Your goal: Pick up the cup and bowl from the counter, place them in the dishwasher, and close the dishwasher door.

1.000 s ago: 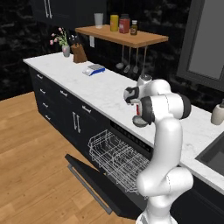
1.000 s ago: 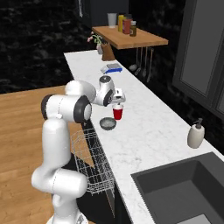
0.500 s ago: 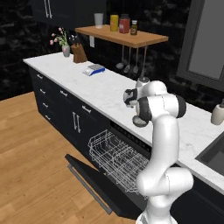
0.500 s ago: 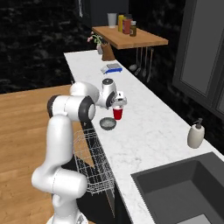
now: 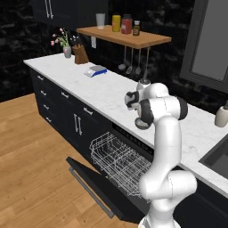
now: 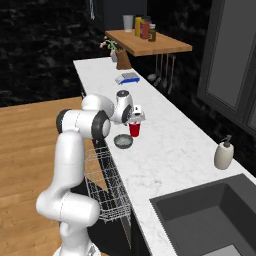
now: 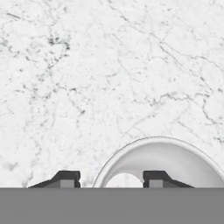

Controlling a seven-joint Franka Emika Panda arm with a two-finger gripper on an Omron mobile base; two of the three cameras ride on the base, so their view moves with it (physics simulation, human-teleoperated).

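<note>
From the left base view, the dishwasher door (image 5: pixel 100 189) was seen lowered, rack out. In the right base view, the claw (image 6: pixel 135 120) was set over the red cup (image 6: pixel 134 129), the bowl (image 6: pixel 123 141) just beside on the table (image 6: pixel 170 150). In the hand view, the cup's rim was straddled by both fingertips (image 7: pixel 155 178); whether it was pinched could not be told. Grasping the cup was judged in hand; closing firmly, then lifting, was called for.

Soft, even light with faint shadows; the black wall (image 5: pixel 26 31) stays dim, the counter (image 7: pixel 109 65) looks almost washed out, and everything seems slightly blurry.

The arm reaches forward, elbow bent, wrist turned down; the gripper (image 6: pixel 134 120) points downward, jaws partly apart.
</note>
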